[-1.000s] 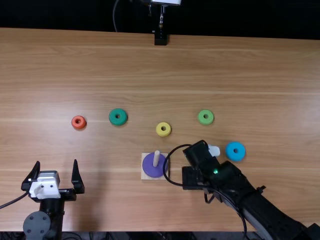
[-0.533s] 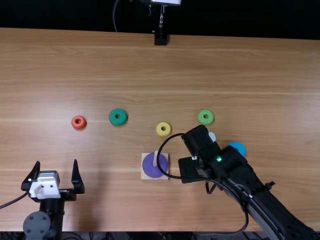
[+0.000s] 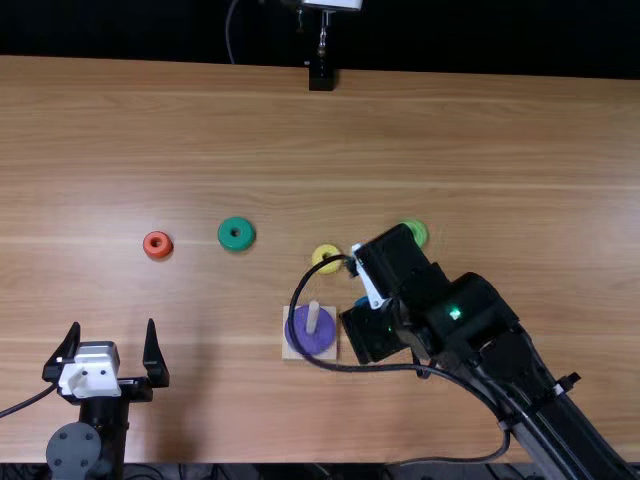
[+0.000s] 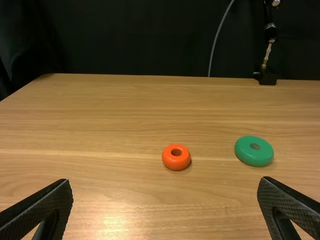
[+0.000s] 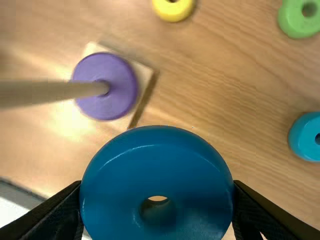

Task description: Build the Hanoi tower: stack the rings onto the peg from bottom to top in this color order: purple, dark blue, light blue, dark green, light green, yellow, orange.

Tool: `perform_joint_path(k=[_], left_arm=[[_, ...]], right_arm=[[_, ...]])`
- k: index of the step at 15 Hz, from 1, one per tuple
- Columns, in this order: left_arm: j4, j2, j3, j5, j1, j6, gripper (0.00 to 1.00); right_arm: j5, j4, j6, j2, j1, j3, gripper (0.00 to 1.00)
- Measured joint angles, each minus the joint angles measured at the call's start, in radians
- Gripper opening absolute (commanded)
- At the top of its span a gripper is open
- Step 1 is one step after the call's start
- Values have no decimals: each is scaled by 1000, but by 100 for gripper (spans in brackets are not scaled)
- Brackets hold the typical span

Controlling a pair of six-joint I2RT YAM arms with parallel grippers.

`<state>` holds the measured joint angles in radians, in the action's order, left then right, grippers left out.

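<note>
Hanoi tower (image 3: 300, 340), step two: right gripper (image 5: 157, 187) jaws clamp glossy dark blue ring (image 5: 117, 175). Next: shift toward 8 o'clock, over wooden peg (image 3: 313, 316), lower. Left gripper (image 3: 112, 324) jaws open.

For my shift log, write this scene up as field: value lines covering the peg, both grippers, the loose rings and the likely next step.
Peg: carries the purple ring
Right gripper: shut on the dark blue ring, off the peg
Left gripper: open, empty
Loose rings: light blue, dark green, light green, yellow, orange
Likely next: dark blue onto purple
</note>
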<state>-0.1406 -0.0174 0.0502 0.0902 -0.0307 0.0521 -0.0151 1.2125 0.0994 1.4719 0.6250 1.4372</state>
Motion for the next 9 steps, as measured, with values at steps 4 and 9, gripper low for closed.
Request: perform_joint_path(k=[4, 9], left_arm=[[0, 0, 0, 0, 0, 0, 100], [1, 0, 0, 0, 0, 0, 100]], right_arm=[[-3, 37, -54, 0, 23, 130, 0], [-3, 41, -77, 11, 41, 192, 0]])
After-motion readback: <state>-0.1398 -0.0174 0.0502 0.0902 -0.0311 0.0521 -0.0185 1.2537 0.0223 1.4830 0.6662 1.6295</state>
